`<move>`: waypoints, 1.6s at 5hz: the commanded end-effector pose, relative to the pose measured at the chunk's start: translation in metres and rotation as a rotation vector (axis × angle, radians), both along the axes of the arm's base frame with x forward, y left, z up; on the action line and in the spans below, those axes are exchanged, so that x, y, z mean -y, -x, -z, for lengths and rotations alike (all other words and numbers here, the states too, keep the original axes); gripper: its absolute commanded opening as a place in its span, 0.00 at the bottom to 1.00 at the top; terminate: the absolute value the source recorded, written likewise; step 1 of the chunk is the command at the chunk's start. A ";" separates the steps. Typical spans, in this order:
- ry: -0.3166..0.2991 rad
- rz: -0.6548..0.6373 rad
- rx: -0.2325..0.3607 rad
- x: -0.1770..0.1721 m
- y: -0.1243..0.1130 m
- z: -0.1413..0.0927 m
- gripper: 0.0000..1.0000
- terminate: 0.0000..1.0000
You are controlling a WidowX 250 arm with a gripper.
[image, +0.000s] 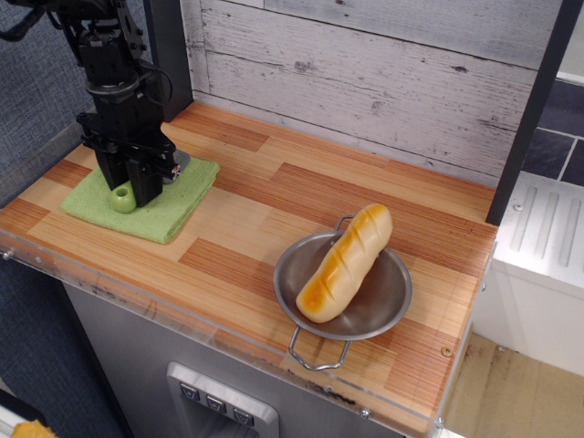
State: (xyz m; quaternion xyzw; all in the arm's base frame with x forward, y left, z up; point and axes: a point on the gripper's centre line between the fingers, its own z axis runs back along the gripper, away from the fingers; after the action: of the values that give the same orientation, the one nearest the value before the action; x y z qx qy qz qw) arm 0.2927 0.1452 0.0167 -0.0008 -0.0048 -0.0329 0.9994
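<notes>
My black gripper (pixel 129 189) stands upright over the green cloth (pixel 173 208) at the left end of the wooden counter. Its two fingers are drawn together around a small green object (pixel 122 198), whose round end with a hole pokes out below the left finger. Part of that object is hidden between the fingers. The gripper is shut on it, and the object still rests at cloth level.
A steel pan (pixel 376 306) with wire handles sits near the counter's front right, holding a long bread roll (pixel 346 261). A grey plank wall (pixel 383 73) backs the counter. A black post (pixel 169 50) rises just behind my arm. A clear acrylic lip (pixel 182 315) runs along the front edge.
</notes>
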 end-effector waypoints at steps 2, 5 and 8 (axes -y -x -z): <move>-0.016 -0.204 0.185 0.051 -0.011 -0.082 0.00 0.00; 0.074 -0.062 0.174 0.195 -0.071 -0.075 0.00 0.00; 0.084 -0.067 0.079 0.221 -0.092 -0.034 0.00 0.00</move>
State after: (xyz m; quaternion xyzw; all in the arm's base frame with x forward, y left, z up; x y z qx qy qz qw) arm 0.3799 -0.0726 0.0306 -0.0376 -0.0184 0.0086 0.9991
